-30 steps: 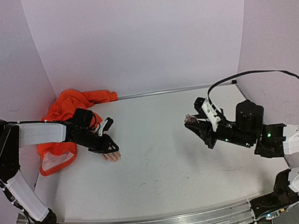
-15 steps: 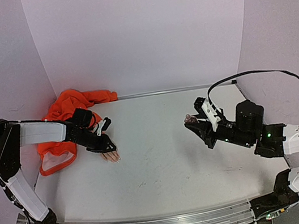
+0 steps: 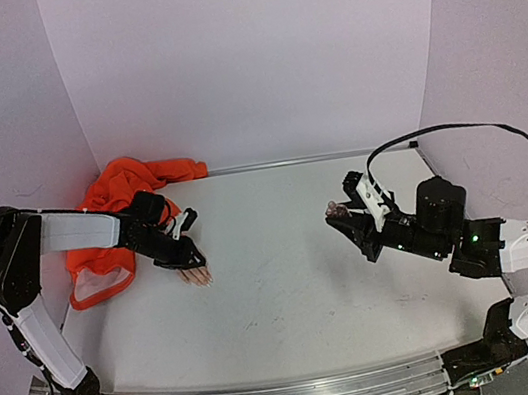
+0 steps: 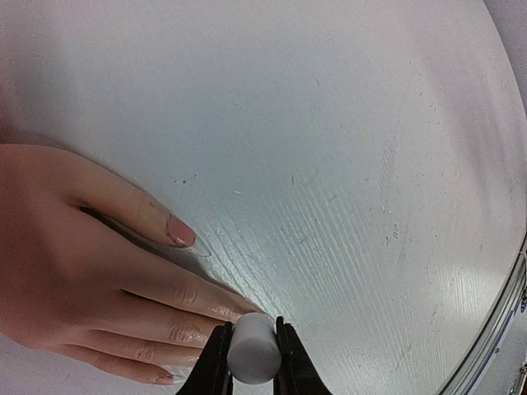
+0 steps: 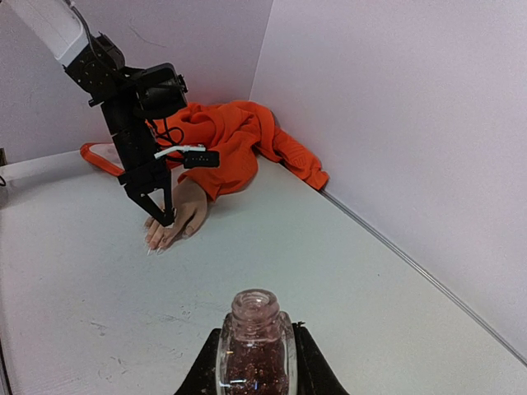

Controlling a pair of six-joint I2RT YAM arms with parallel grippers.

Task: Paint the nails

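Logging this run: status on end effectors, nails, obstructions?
Left end effector shut on white cap, at the mannequin hand. Right end effector shut on open bottle. Nails: paint unclear. Nothing blocking.

A flesh-coloured mannequin hand [image 4: 74, 271] lies flat on the white table [image 4: 346, 148], its fingers stretched out across the surface. Of its nails [image 4: 181, 232], the one on the thumb looks pinkish. The left end effector [image 4: 252, 366] is clamped on a pale cap [image 4: 252, 355] at a fingertip. A metal rail [image 4: 498, 325] lines the table's edge.
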